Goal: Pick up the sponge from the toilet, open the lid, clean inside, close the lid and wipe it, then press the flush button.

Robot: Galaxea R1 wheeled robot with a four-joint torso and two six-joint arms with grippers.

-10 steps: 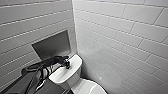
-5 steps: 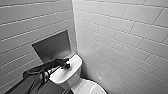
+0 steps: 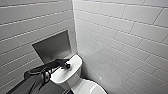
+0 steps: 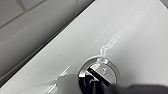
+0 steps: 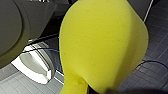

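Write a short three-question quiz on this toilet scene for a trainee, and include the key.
1. True or false: the left tool is over the tank top.
2. The sponge is: A green, B yellow, C pink.
3. Short answer: what round fitting is set into the tank top?
Key: 1 true; 2 B; 3 the flush button.
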